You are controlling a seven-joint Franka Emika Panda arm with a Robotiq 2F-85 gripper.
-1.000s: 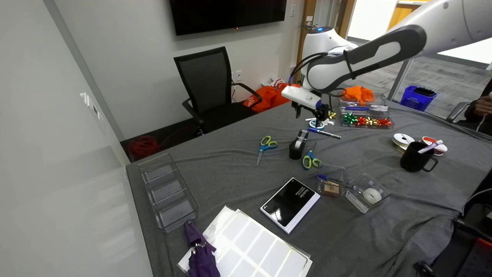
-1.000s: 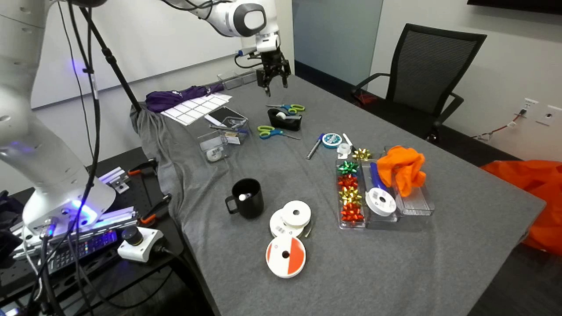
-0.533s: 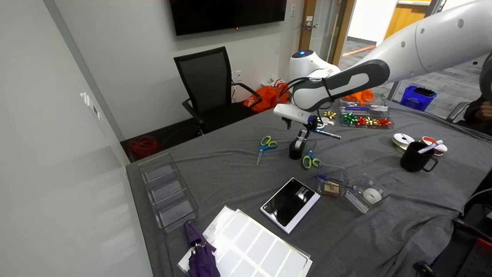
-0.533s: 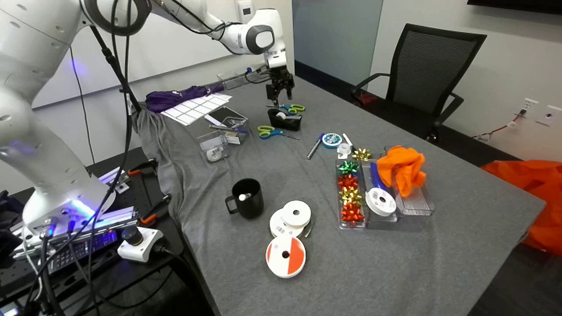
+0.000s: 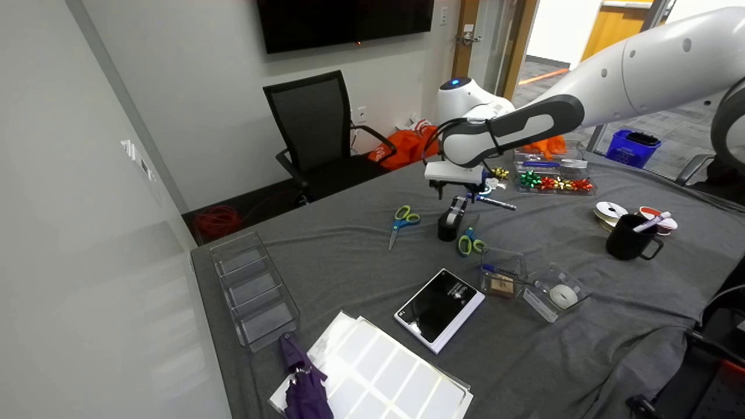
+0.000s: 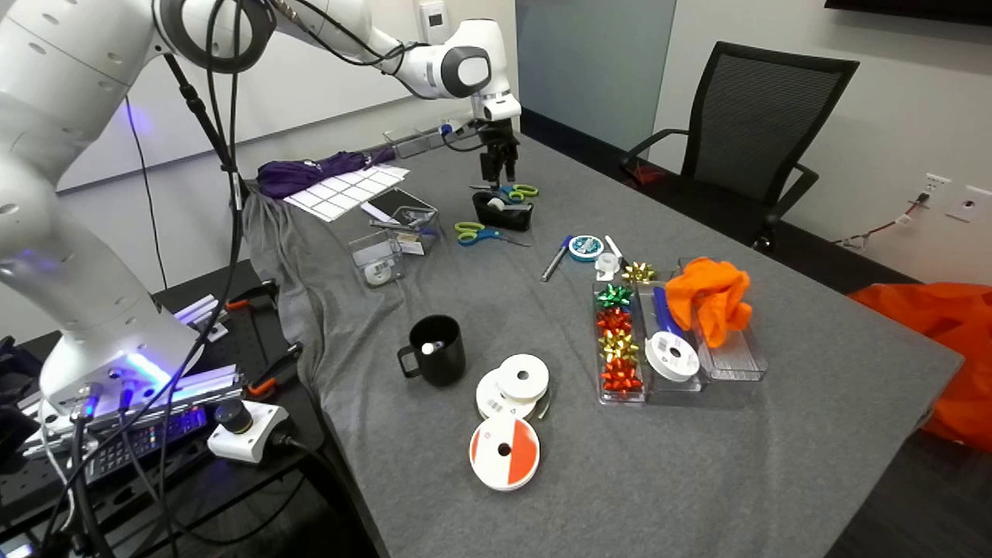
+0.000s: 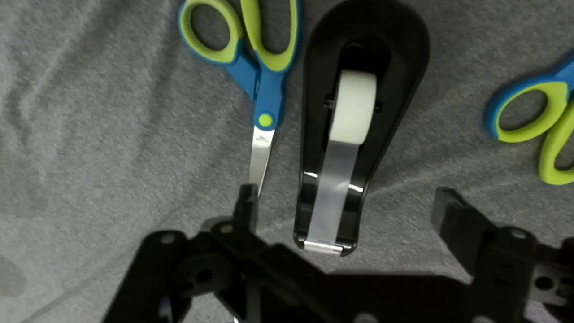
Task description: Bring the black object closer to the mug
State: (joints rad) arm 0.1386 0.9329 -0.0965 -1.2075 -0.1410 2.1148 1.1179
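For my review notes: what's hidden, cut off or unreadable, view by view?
Wrist view: blades of the right scissors, cut off by the right edge.
Wrist view: blade tip of the left scissors, behind a jaw.
Both exterior views: lower end of the marker, behind the mug's wall.
An exterior view: lettering on the flat black-topped box, too small.

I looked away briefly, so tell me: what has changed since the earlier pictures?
The fingers have come down toward the tape dispenser and turned somewhat, as both exterior views show. Nothing was taken hold of or let go: they hang open, the tape dispenser's end showing between them in the wrist view. The tape dispenser, mug and blue-capped marker are where they were.
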